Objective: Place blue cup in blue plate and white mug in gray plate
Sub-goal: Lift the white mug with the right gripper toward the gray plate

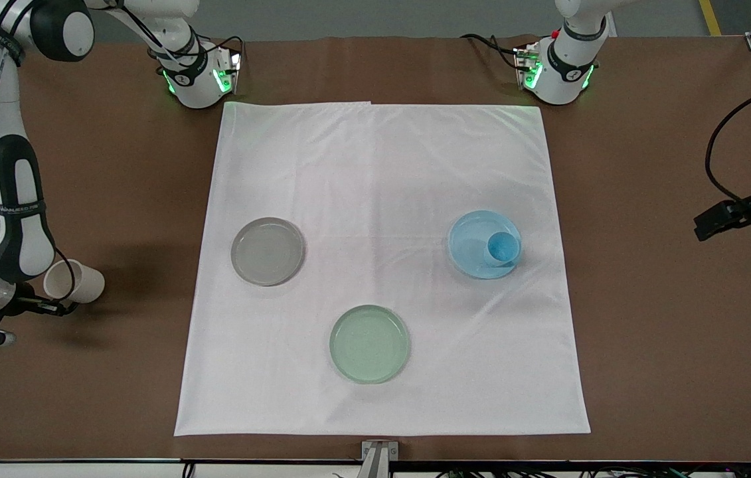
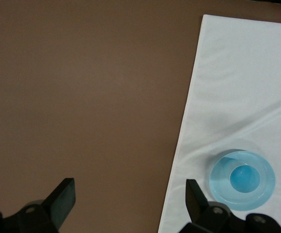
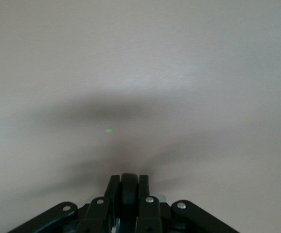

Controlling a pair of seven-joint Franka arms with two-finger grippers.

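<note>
Small light-blue tapered cup [image 1: 502,248] stands in round light-blue plate [image 1: 472,234]: half done. Left gripper [image 2: 128,201] spread, empty, waiting over bare brown table [image 1: 667,279]. Right gripper [image 3: 129,190] pinches cream mug [image 1: 74,281] by handle, over table at right arm's end, well apart from empty round gray plate [image 1: 267,251].

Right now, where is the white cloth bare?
Bare: cloth nearest the bases, and the middle between round gray plate, pale-green plate and light-blue plate. Crowded: light-blue plate holds a blue tumbler. Left gripper and right gripper: over brown table.
</note>
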